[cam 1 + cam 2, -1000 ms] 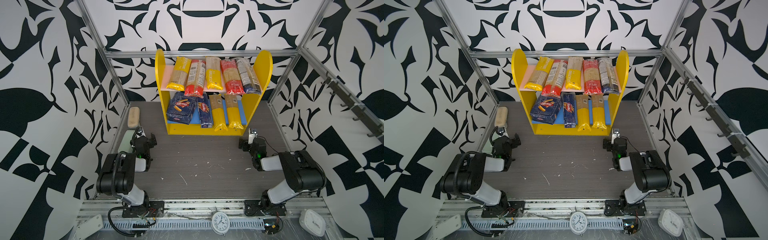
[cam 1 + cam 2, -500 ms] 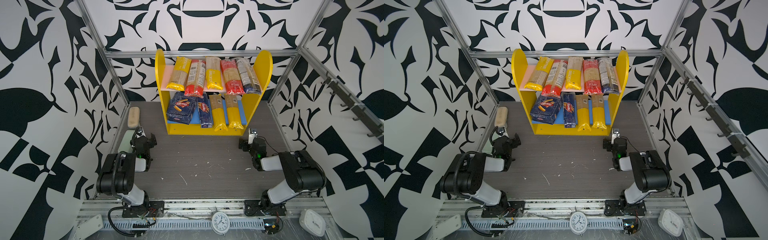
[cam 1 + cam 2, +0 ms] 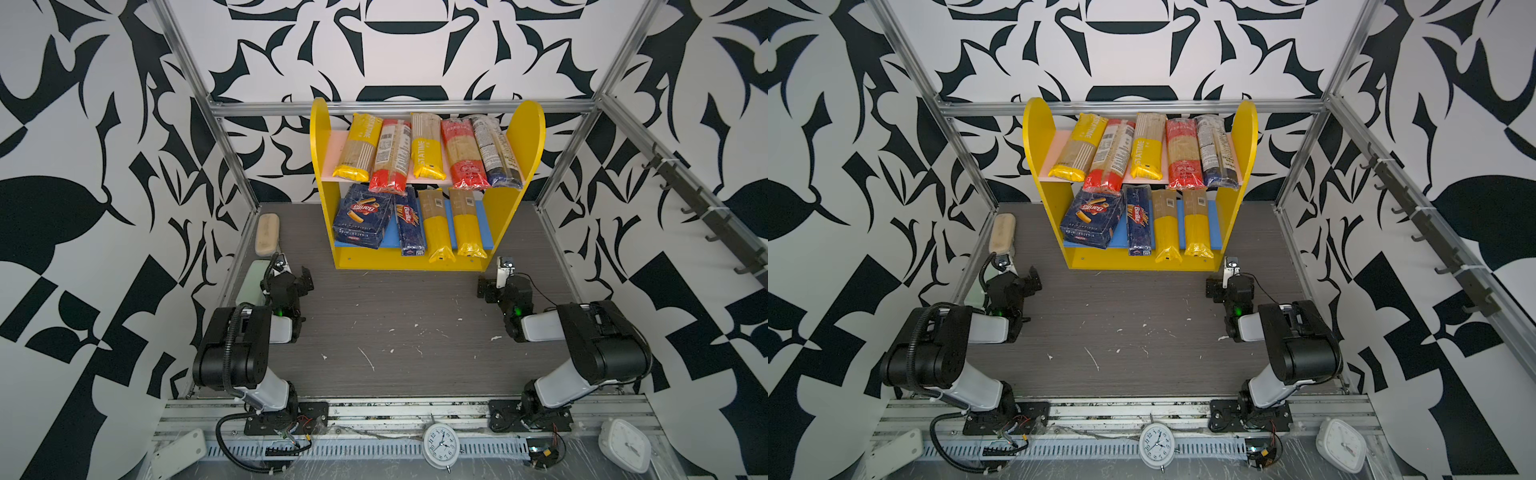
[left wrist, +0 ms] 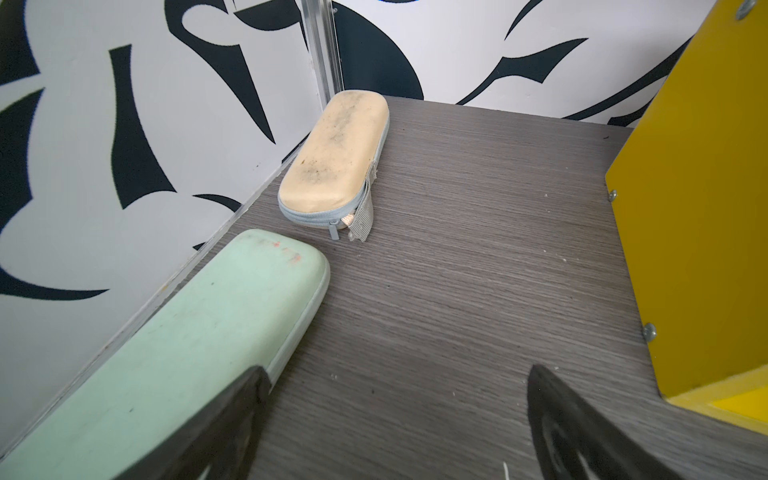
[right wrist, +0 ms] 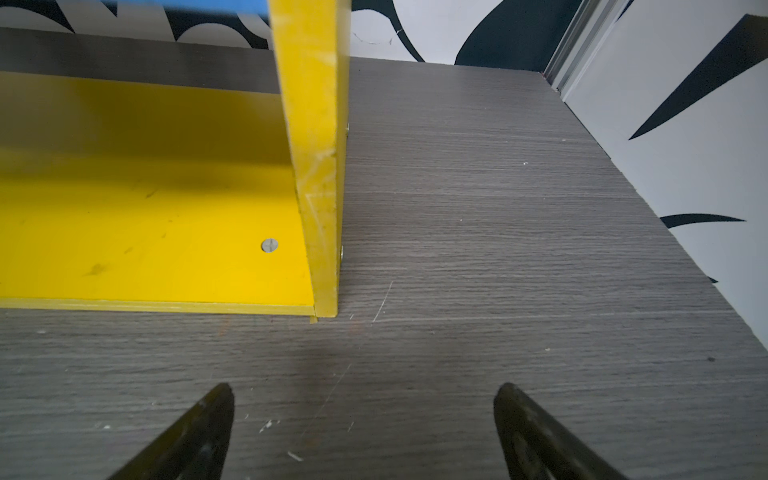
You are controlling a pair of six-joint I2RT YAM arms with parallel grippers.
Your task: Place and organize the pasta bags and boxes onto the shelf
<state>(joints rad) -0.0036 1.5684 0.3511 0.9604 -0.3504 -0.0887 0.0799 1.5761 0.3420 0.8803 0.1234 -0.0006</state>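
glossy slim bags (image 3: 430, 147) fill rounded yellow shelf (image 3: 528, 137).

Yellow shelf (image 3: 525, 137): 5 bags (image 3: 461, 153) on pink board (image 3: 332, 162), 2 boxes (image 3: 363, 216) and 2 bags on blue board (image 3: 485, 224).

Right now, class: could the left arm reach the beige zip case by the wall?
Probably yes. The left claw is open and empty; the beige zip case lies just ahead, and the green case sits alongside, not across the path.
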